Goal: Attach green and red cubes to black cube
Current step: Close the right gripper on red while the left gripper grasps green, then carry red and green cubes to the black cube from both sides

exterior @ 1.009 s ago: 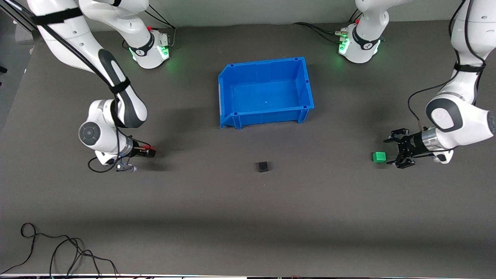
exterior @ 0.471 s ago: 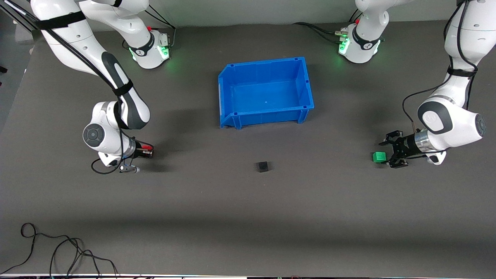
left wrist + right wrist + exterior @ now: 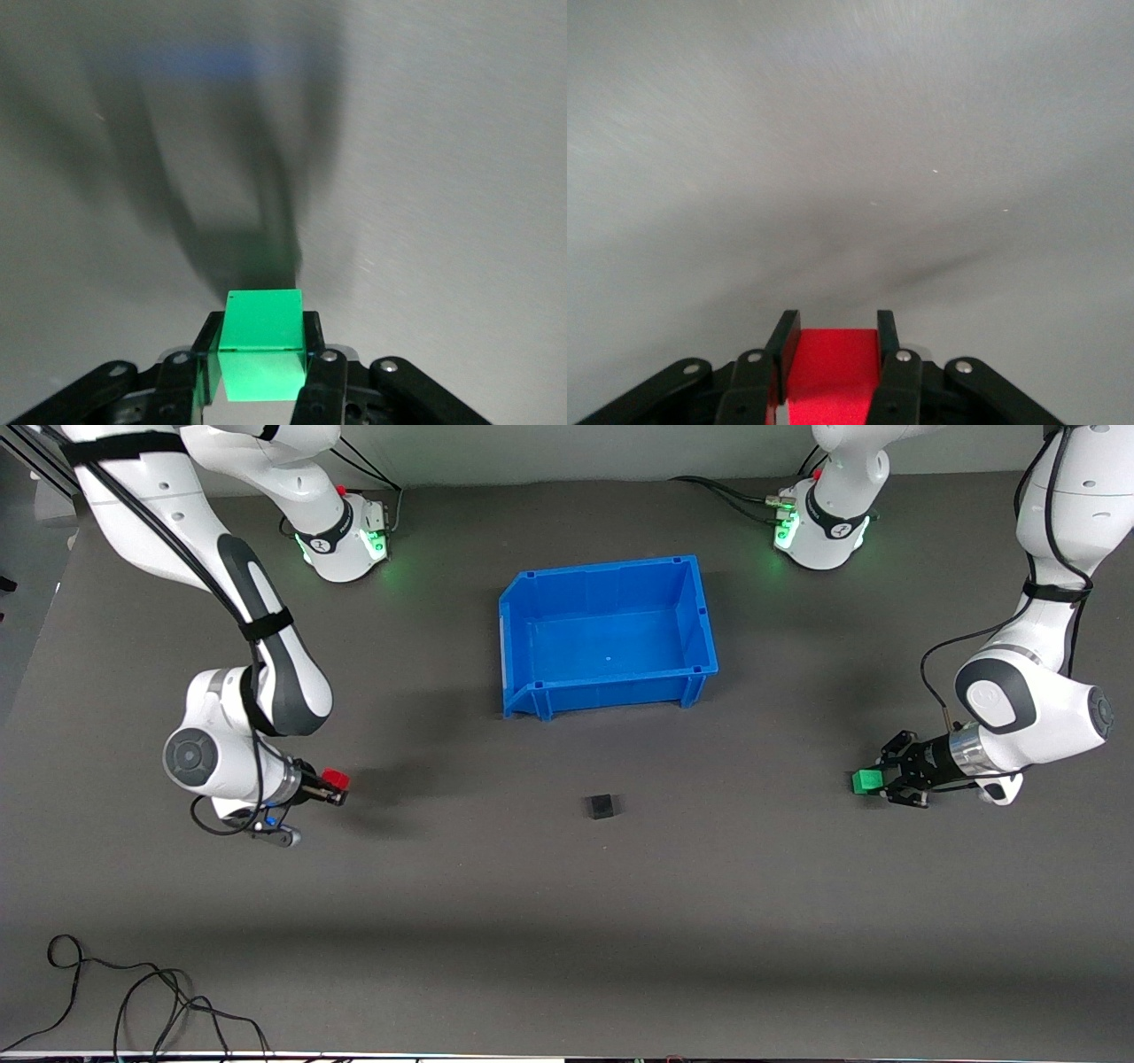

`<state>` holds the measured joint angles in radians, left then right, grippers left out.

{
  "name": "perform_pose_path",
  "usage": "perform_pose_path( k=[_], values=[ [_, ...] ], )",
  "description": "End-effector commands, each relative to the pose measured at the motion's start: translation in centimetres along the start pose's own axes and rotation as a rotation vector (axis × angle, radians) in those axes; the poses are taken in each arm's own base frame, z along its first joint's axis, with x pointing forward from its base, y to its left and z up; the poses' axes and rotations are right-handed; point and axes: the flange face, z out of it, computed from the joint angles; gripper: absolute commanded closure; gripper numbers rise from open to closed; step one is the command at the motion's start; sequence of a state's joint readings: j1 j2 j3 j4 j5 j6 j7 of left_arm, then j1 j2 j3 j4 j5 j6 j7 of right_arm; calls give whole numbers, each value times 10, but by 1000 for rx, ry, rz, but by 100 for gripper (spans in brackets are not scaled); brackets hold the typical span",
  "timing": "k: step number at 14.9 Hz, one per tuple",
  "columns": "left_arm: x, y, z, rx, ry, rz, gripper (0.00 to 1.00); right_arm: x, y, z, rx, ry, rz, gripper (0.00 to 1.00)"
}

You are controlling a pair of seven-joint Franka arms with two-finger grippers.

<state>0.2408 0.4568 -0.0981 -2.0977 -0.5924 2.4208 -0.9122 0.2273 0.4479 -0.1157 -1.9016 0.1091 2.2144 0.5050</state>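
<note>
- The black cube (image 3: 601, 806) is seen alone on the grey table (image 3: 567, 921), nearest the front camera, about midway between the two arms' ends.
- The green cube (image 3: 866, 781) is pinched between the fingers of the left gripper (image 3: 877, 781), low at the left arm's end of the table; the clamp on both its sides is shown in the left wrist view (image 3: 262, 343).
- The red cube (image 3: 334, 779) is pinched by the right gripper (image 3: 330, 786) at the right arm's end, as confirmed in the right wrist view (image 3: 831, 372).
- The blue bin (image 3: 532, 695) is set farthest from the camera, apart from all three cubes.
</note>
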Motion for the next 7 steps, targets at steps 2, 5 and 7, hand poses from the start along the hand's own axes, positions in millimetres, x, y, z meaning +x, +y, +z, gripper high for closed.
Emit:
perform_pose_path(
  k=[2, 5, 7],
  values=[
    [-72, 46, -15, -50, -8, -85, 74, 14, -53, -21, 64, 11, 311, 80],
    [-122, 63, -9, -56, -14, -90, 74, -11, -131, -15, 89, 9, 499, 80],
    [-161, 70, 0, -65, -14, -72, 74, -16, -165, -10, 104, 21, 596, 82]
  ],
)
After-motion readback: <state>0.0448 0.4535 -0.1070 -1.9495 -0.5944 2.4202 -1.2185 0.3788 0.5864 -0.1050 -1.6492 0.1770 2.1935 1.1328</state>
